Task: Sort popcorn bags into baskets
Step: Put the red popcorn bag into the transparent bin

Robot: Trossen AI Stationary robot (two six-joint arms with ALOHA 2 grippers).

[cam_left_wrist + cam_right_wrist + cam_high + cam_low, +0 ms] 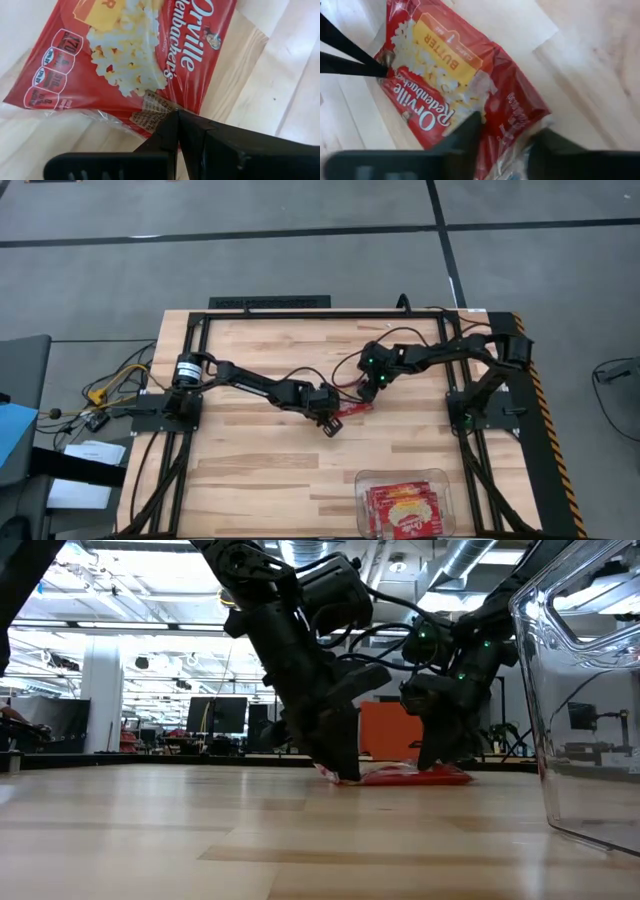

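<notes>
The left gripper (176, 131) has its fingers (165, 137) pressed together on the clear, crimped edge of a red popcorn bag (135, 55), pinching the seam just below the printed popcorn picture. The same bag (455, 85) lies flat under the right gripper (505, 145), whose fingers (465, 132) stand apart, one on each side of the bag's opposite end (the yellow "butter" label faces up). Whether those fingers touch the wrapper cannot be told.

From above, the bag (352, 411) sits near the middle of the wooden desk (260, 470), between the left gripper (330, 423) and the right gripper (372, 386), which meet it from opposite sides. The level view shows the bag (410, 775) resting on the desk with both grippers lowered to it.

Well apart, at the near right edge of the desk, a clear plastic basket (443, 480) holds more popcorn bags (402, 510) lying flat inside it. Its transparent wall (585, 720) fills the right side of the level view.
</notes>
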